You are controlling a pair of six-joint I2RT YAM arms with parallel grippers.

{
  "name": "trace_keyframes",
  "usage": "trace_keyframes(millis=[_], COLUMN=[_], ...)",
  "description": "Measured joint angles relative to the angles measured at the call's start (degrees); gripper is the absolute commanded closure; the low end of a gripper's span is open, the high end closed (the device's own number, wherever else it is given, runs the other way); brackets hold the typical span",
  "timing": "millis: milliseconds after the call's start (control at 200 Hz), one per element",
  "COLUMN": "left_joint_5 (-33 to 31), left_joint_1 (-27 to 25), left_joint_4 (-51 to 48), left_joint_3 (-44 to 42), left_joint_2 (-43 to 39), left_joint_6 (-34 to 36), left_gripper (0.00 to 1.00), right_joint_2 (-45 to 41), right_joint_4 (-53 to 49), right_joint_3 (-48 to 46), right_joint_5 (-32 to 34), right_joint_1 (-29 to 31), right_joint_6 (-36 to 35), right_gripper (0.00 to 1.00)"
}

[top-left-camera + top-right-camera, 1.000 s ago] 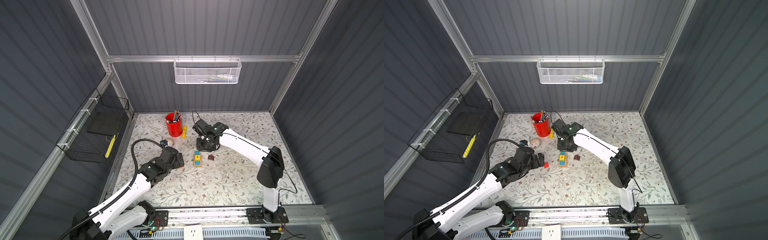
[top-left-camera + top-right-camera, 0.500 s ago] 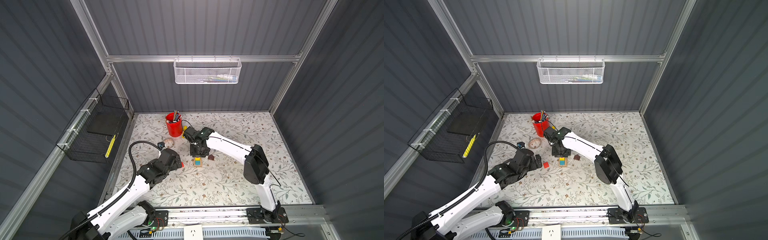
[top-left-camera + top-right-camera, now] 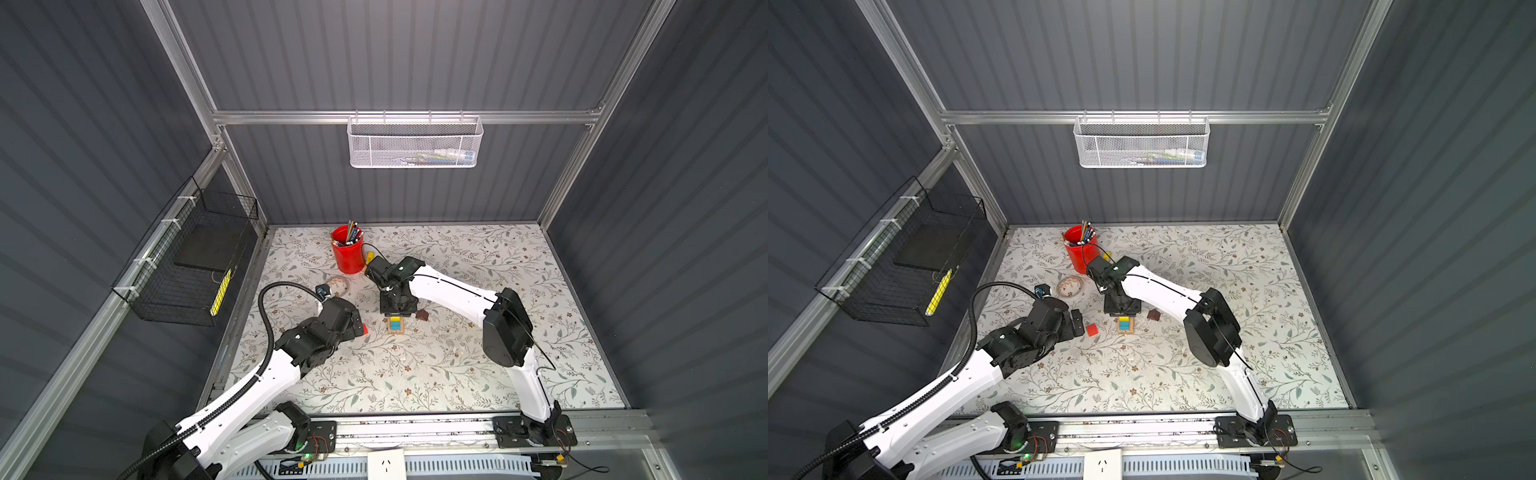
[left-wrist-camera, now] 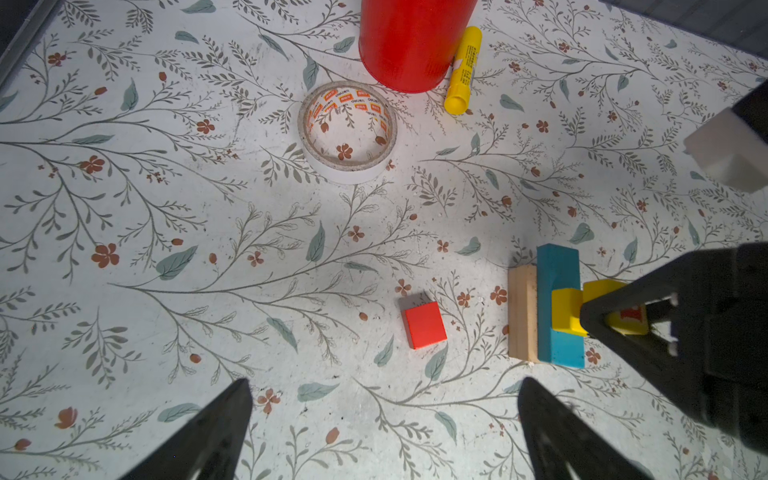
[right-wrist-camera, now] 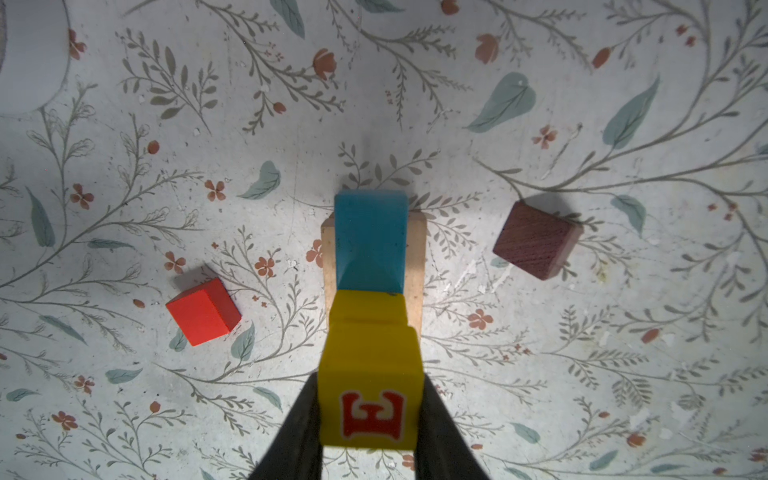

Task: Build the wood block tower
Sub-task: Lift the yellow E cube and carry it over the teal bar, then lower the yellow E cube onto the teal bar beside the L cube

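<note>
Two yellow wooden cubes with red letters (image 5: 370, 399); one blue wooden oblong (image 5: 370, 237); one red wooden cube (image 5: 203, 311); one dark brown wooden block (image 5: 534, 240); tan wooden oblongs (image 4: 521, 311) under the blue one, number not discernible. Also on the floral worktop (image 4: 166, 208): one red cylindrical pen cup (image 4: 411, 41), one slim yellow marker (image 4: 463, 70), one roll of tape (image 4: 345, 172). Two hanging wire baskets (image 3: 415, 143).

A: Top views?
B: Both sit high over the front rail, tilted steeply down toward the back wall. They are far off, and both take in the whole tabletop (image 3: 415, 374) with nearly equal framing.
A: Wrists?
B: The left wrist camera looks down past the spread left fingers (image 4: 208, 440), fairly near the tabletop. The right wrist camera is nearer, looking along the right fingers (image 5: 299, 432). The gripped yellow cube (image 5: 370, 395) fills its foreground.
A: Overlap?
B: All four views show the red cube (image 4: 424, 324) and the blue oblong (image 4: 557, 266).
</note>
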Motion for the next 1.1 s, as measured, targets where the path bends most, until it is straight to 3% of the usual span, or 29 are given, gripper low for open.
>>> trace_keyframes(millis=[1101], left_joint_5=[0.0], left_joint_1=[0.0], left_joint_4=[0.0], left_joint_3=[0.0], left_joint_2=[0.4], left_joint_6=[0.0], left_gripper=[0.00], right_joint_2=[1.6], right_joint_4=[0.1], right_joint_3=[1.4], right_joint_5=[-0.5], right_joint_1=[0.0], right_joint_6=[0.2], right_gripper=[0.53])
